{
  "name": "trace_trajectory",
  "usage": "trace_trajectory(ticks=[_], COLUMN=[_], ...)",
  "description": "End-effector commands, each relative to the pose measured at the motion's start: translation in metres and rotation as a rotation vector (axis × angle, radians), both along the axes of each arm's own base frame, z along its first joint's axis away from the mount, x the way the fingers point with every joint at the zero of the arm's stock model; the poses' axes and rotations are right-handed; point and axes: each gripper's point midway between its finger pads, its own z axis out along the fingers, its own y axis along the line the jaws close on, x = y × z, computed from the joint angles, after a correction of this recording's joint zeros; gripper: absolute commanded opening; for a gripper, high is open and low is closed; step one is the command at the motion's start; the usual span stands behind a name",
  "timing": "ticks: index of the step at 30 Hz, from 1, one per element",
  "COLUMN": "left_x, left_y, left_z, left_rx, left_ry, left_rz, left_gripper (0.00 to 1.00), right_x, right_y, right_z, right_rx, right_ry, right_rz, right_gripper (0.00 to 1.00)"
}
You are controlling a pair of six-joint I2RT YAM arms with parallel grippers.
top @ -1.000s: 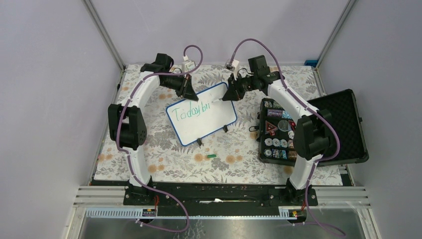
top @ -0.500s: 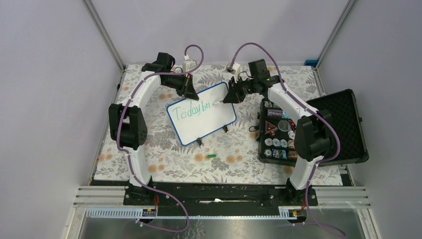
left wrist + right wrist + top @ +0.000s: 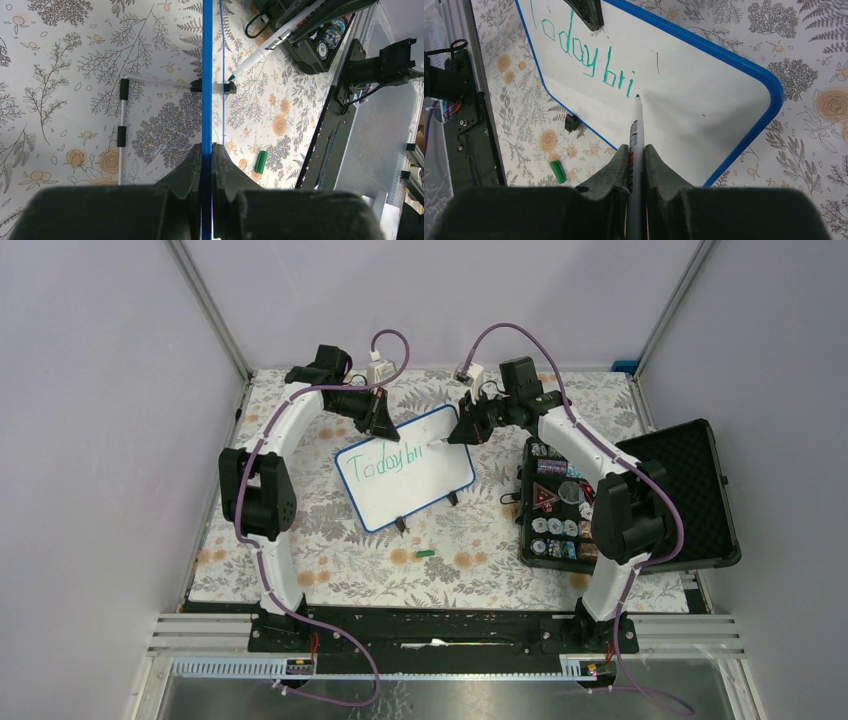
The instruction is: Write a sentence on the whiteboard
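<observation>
The whiteboard point(image 3: 420, 478) stands tilted on its black feet in the middle of the floral cloth, and its blue frame shows edge-on point(image 3: 207, 75) in the left wrist view. My left gripper point(image 3: 378, 424) point(image 3: 207, 148) is shut on the board's upper edge. Shut on a white marker point(image 3: 636, 122) point(image 3: 438, 443), my right gripper point(image 3: 463, 430) point(image 3: 636, 150) is at the board's right half. The sentence point(image 3: 584, 57) point(image 3: 392, 462) reads "Today bri" in green. The marker's tip rests at the board, just right of the last letter.
A green marker cap point(image 3: 425, 554) point(image 3: 557, 171) lies on the cloth in front of the board. To the right, an open black foam-lined case point(image 3: 690, 490) holds several small round items. Metal rails run along the near edge.
My right gripper and the marker have barely moved. The writing looks the same. The left arm and the board have not moved.
</observation>
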Motion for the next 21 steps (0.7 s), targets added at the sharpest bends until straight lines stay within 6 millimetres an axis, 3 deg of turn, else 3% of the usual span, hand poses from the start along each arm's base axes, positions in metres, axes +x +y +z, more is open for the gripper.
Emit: trace_trajectory(ticks=[1, 21], left_x=[-0.0059, -0.0064], left_y=[0.0006, -0.0009], left_z=[-0.0382, -0.0377], left_rx=[0.124, 0.125], left_ry=[0.035, 0.024], left_rz=[-0.024, -0.029], left_gripper=[0.00, 0.00], right_x=[0.0074, 0.0117], right_y=[0.0090, 0.0167], right_z=[0.0334, 0.0242], right_rx=[0.037, 0.017], right_ry=[-0.093, -0.087], right_rz=[0.007, 0.014], right_gripper=[0.00, 0.00])
